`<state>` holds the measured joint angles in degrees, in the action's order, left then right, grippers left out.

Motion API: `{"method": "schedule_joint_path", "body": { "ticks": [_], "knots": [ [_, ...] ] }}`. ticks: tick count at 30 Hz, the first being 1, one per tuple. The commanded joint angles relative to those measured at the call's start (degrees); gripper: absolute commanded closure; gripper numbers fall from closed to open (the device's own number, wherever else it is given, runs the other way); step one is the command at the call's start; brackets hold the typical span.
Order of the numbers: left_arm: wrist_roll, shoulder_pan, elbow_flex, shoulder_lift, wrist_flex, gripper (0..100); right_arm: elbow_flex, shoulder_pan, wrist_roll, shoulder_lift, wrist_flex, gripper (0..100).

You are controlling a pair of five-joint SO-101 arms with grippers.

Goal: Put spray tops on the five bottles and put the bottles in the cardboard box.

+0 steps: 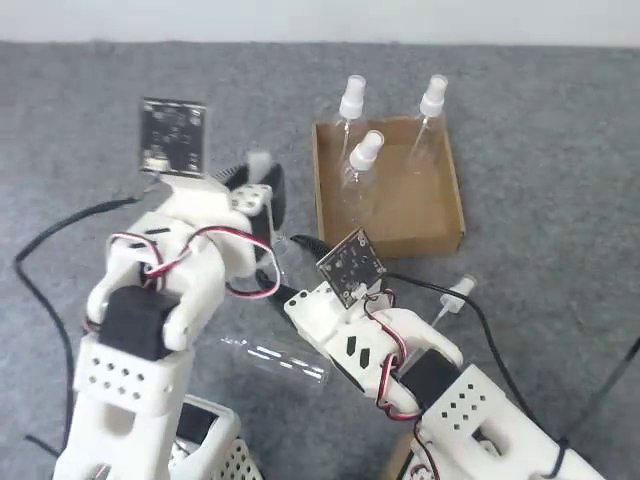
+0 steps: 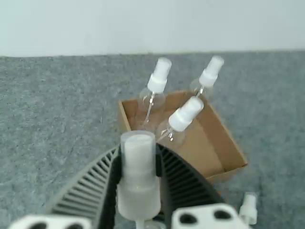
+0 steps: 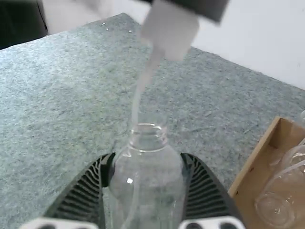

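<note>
Though in right hand [image 3: 147, 164], bottle [image 3: 145, 188] cropped.

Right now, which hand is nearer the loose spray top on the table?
Right. The right hand, gripping a bottle, is closer to the loose spray top; the left hand sits farther back.

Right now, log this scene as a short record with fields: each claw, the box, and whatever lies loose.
left claw: shut on a spray top
right claw: shut on an open bottle
fit: the top's tube reaches into the bottle neck; top not seated
cardboard box: three capped bottles stand inside
loose on the carpet: spare spray top beside the box; bare bottle lying between the arms
</note>
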<state>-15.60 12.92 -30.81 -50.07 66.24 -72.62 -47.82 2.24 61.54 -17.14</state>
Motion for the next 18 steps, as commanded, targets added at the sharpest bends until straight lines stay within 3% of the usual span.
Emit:
{"method": "schedule_joint_path", "body": {
  "ticks": [1,18],
  "knots": [
    [0.88,0.44,-1.89,-1.05,-0.53,99,1.76,0.66,0.7,1.45,0.31,99.3],
    [3.6,0.44,-9.98,-6.68,-1.14,99,1.76,1.1,0.88,1.54,0.48,99.3]
  ]
}}
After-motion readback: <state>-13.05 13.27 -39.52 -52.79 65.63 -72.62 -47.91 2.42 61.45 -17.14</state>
